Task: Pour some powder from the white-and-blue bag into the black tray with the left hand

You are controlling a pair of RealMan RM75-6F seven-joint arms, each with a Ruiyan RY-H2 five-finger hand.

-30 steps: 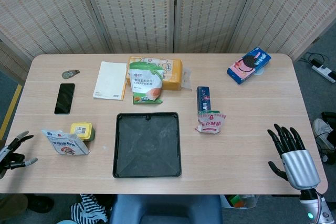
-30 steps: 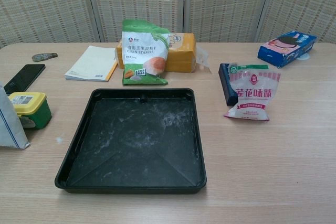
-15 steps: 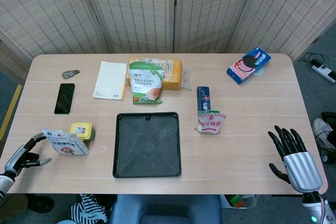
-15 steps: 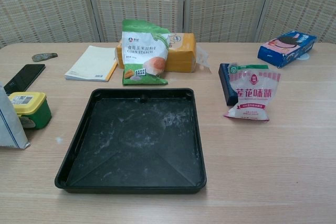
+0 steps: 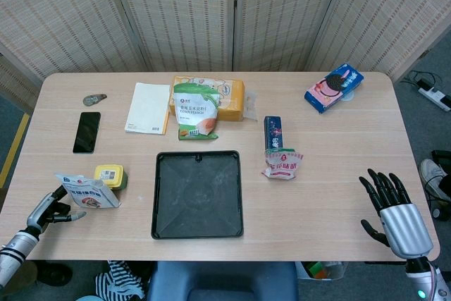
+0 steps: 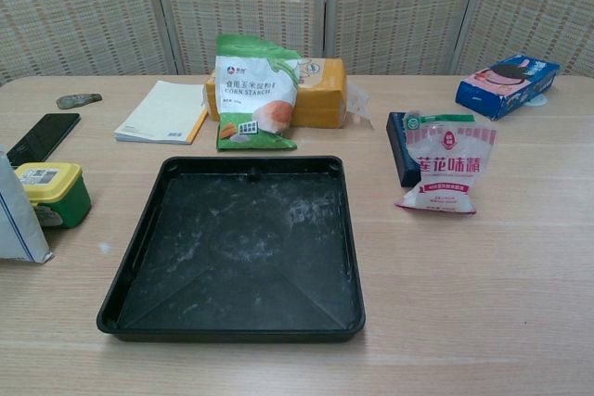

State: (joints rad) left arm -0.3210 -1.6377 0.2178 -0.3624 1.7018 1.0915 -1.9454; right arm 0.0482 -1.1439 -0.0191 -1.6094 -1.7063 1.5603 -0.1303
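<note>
The left hand [image 5: 58,206] has crept in beside the white-and-blue bag [image 5: 87,192] — fingers apart, holding nothing — so the reach continues and next comes closing on it.

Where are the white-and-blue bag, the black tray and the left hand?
white-and-blue bag [image 5: 88,192], head view, middle of its printed front.
black tray [image 6: 139,235], chest view, its left wall.
left hand [image 5: 51,206], head view, middle of the hand.

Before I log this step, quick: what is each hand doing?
Left hand: open, fingers apart beside the bag, holding nothing.
Right hand: open, fingers spread, empty.
</note>
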